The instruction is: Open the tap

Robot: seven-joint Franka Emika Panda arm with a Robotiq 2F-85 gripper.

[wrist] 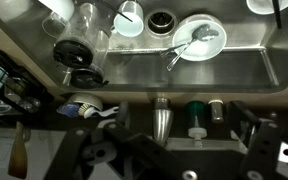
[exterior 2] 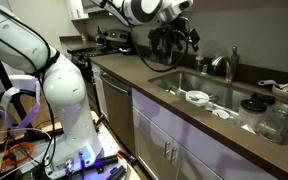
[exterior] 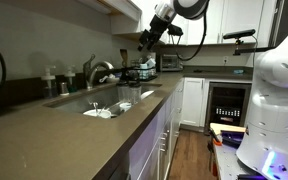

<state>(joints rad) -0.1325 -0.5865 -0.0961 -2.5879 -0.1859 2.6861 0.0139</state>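
Gripper (exterior 2: 174, 42): black two-finger Robotiq unit, fingers spread apart, nothing between them. It hangs pointing down over the brown stone counter (exterior 2: 124, 68), up and to the left of the tap in an exterior view and well apart from it. That height keeps it above the clutter while you line up.

The tap (exterior: 96, 72) is a tall brushed-metal faucet with an arched gooseneck spout. It stands at the far edge of the steel sink basin (exterior: 134, 93), against the back wall. In the wrist view its metal column (wrist: 161, 115) lies nearly in line with the gap between the fingers, so your heading looks about right. A green dispenser (wrist: 196, 112) stands just beside it on the right.

A round white bowl (wrist: 199, 40) with a spoon lies low in the basin, out of your path.

Status, as a judgement: you are on the approach, and no water shows at the spout. The handle at the base stands upright. Open fingers suit bracketing it, but mind the dispenser as you come down.
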